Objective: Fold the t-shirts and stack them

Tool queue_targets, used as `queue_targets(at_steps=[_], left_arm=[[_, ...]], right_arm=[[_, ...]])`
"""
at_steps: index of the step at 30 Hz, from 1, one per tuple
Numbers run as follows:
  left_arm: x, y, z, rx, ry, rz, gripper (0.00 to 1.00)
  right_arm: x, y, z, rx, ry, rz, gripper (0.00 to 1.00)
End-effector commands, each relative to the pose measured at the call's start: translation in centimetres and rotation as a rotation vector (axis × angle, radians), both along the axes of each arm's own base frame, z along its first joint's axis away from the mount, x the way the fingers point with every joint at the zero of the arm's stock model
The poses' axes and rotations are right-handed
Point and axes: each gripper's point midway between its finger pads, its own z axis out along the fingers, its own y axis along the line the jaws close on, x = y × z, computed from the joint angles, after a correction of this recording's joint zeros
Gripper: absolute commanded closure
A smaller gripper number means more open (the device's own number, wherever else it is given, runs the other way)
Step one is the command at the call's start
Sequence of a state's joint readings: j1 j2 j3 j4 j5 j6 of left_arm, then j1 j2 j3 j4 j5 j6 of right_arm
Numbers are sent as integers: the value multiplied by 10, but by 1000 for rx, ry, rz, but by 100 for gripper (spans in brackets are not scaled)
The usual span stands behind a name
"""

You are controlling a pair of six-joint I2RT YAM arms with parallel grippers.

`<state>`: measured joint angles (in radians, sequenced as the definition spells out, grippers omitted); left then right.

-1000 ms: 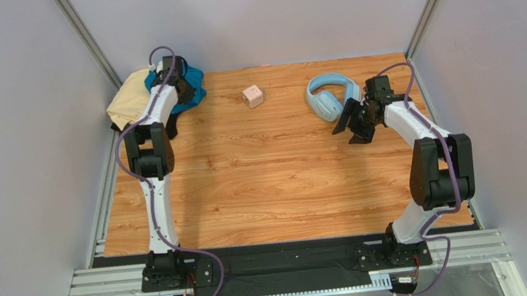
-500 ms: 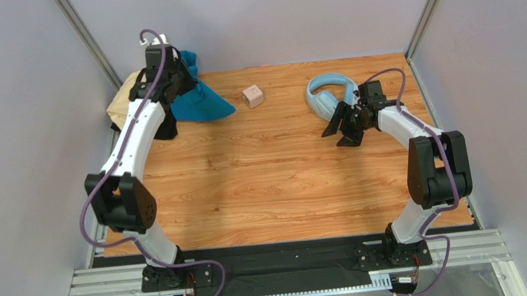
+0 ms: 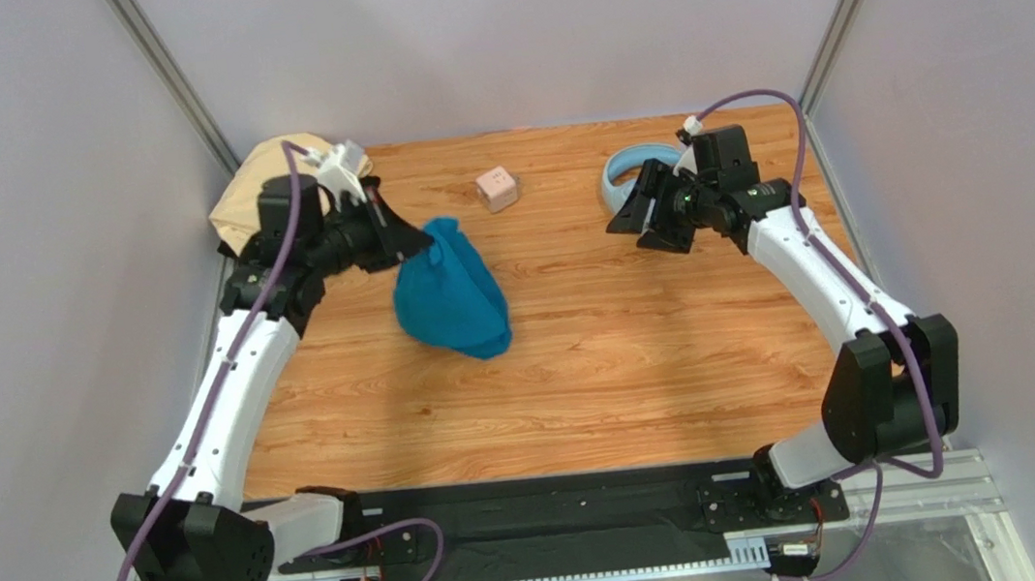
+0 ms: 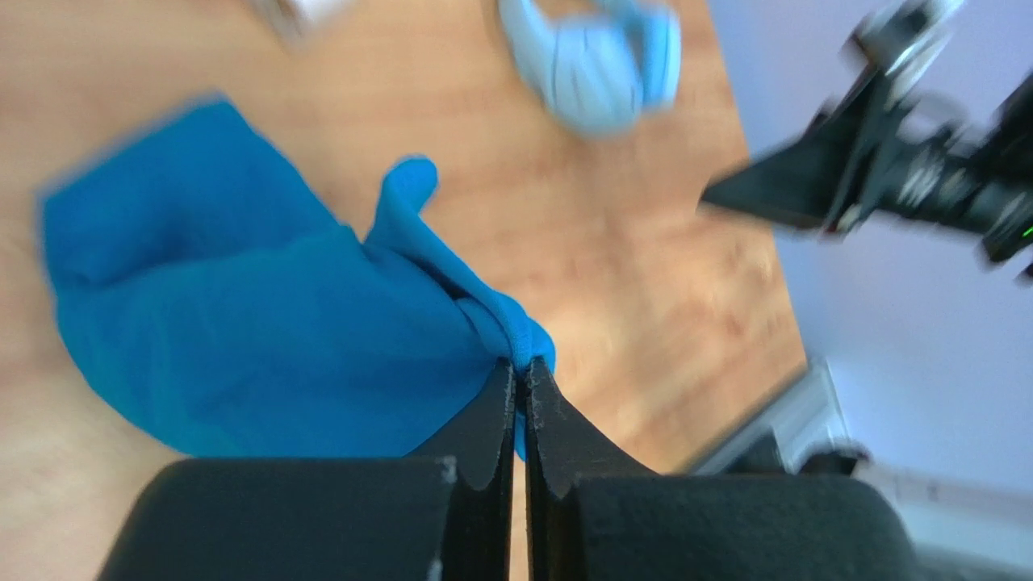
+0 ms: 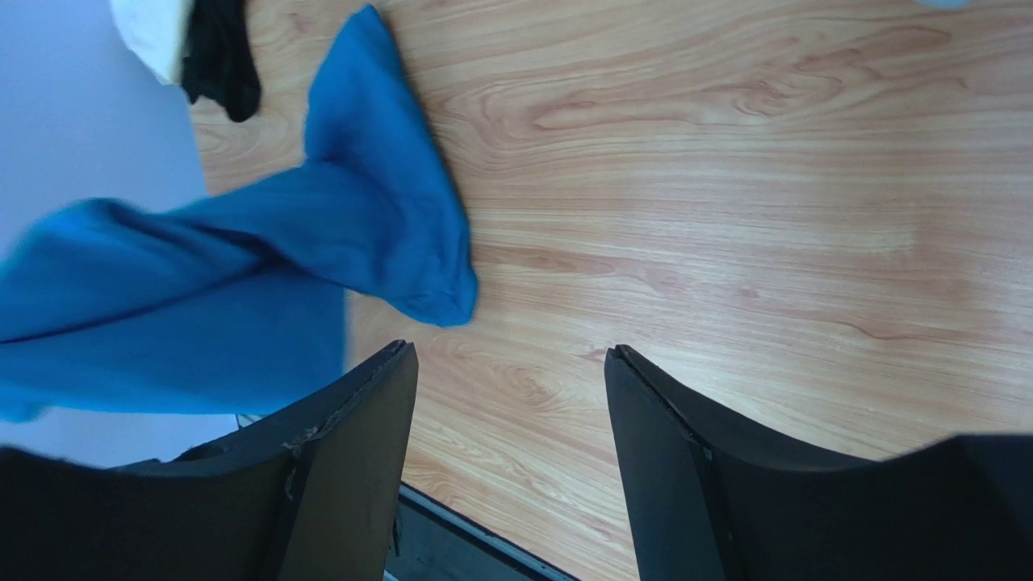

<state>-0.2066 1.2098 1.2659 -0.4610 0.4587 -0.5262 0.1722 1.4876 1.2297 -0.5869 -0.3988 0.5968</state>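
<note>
My left gripper (image 3: 416,241) is shut on an edge of the teal-blue t-shirt (image 3: 452,303) and holds it up over the left middle of the table, the cloth hanging down. In the left wrist view the shirt (image 4: 243,327) is pinched between my closed fingertips (image 4: 523,373). The pale tan t-shirt (image 3: 249,190) lies at the far left corner, with a bit of the black t-shirt (image 5: 221,55) beside it in the right wrist view. My right gripper (image 3: 633,223) is open and empty, raised near the headphones. The blue shirt also shows in the right wrist view (image 5: 364,230).
Light-blue headphones (image 3: 624,170) lie at the far right, partly behind my right arm. A small pink cube (image 3: 497,188) sits at the far middle. Grey walls close in the table (image 3: 604,354) on three sides.
My left arm has pulled the teal-blue shirt off the corner pile and carried it right and toward me. My right gripper has risen and moved left, away from the table.
</note>
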Motion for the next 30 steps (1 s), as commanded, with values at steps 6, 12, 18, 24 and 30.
queue_targets(at_steps=[6,12,18,24,30], left_arm=[[-102,-26,-64,23,292,-240,100],[-146,42,-80,276,377,4,100],[-183,84,-114,438,586,160,100],[-194,95,-145,439,660,267,100],[-184,94,-157,447,669,285,100]], right_arm=[[-9,1,39,22,-111,-17,36],[-1,12,13,58,-37,20,36],[7,36,-6,103,5,109,33],[2,98,-7,124,41,278,31],[-29,182,-15,99,95,482,26]])
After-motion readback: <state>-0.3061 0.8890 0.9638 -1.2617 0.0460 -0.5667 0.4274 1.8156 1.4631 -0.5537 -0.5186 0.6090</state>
